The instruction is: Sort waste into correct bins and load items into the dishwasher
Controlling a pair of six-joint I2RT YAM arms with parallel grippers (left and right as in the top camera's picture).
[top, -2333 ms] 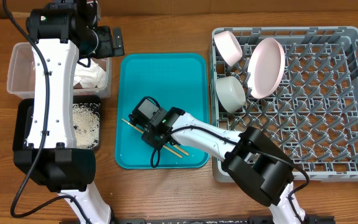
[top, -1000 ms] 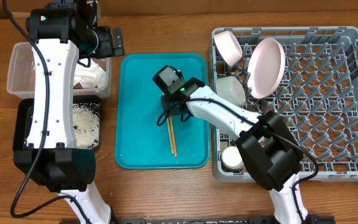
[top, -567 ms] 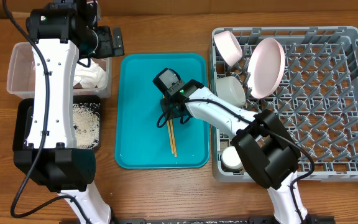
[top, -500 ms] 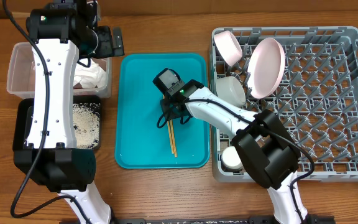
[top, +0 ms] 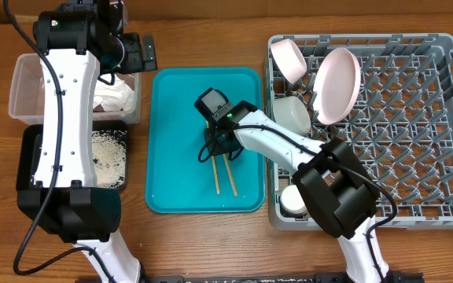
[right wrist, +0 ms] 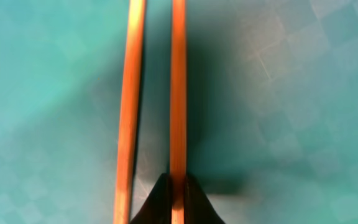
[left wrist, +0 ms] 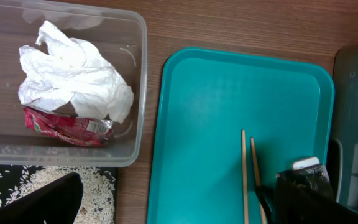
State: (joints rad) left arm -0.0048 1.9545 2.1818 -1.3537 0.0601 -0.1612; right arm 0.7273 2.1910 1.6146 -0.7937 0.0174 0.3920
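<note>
Two thin, smooth wooden chopsticks (top: 214, 171) lie slightly splayed on the glossy teal plastic tray (top: 171, 102). The right end effector (right wrist: 174, 200) pinches one chopstick (right wrist: 178, 93) between its dark tips. The left end effector (top: 140, 51), above the clear tub (top: 22, 79), is open.

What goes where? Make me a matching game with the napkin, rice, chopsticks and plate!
Things:
1. napkin
2. rice
3. chopsticks
4. plate

Places:
A. grey rack
B. clear tub
C. teal tray
D. black tray

Pairs: 1-B, 2-D, 3-C, 4-A
</note>
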